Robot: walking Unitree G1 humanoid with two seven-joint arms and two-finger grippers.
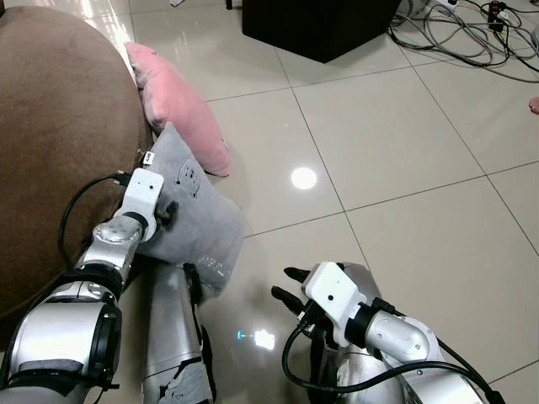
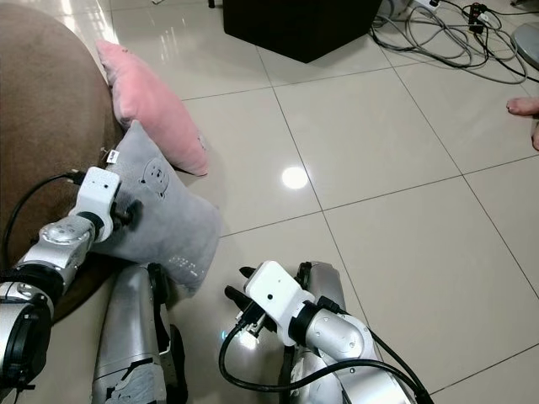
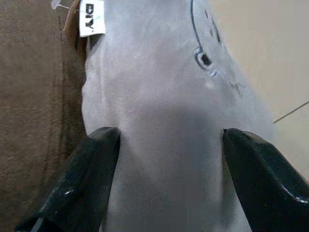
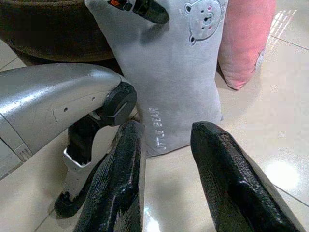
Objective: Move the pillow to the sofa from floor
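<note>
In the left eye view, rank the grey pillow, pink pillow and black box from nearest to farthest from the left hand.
1. Grey bear-print plush pillow, at the left hand, against the brown sofa.
2. Pink plush pillow, just beyond.
3. Black box, far across the tiles.

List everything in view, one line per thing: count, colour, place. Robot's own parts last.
grey pillow: 1, grey, bear print, leaning on the sofa, lower end on the floor
pink pillow: 1, pink, behind the grey one, against the sofa
sofa: 1, brown, robot's left
cabinet: 1, black, far side
cables: several, grey and black, far right floor
floor: pale glossy tiles
left tool: 1, black, open astride the grey pillow
right tool: 1, black, open, low above the floor
</note>
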